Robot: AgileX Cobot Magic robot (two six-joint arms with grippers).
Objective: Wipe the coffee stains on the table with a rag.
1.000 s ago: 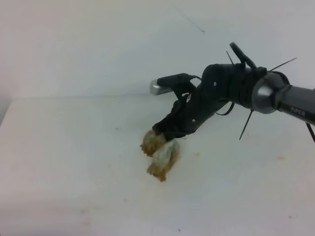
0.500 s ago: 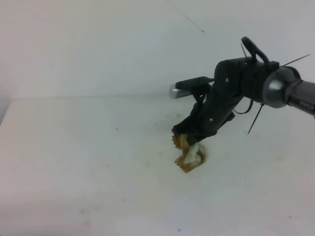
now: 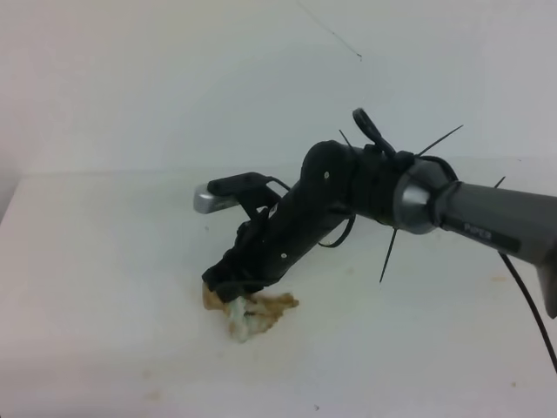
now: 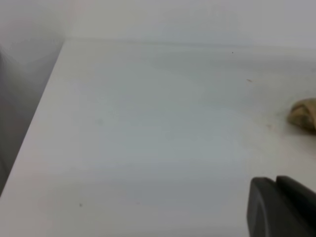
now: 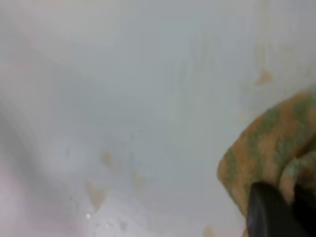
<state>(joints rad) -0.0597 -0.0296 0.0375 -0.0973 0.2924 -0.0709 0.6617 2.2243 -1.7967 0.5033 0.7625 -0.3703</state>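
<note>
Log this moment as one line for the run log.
right tool: shut on rag, pressed to table | left tool: idle, state unclear | stains: faint brown smears near rag

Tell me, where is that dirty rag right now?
In the high view the rag sits left of centre on the white table, pressed down under the right pincer.
</note>
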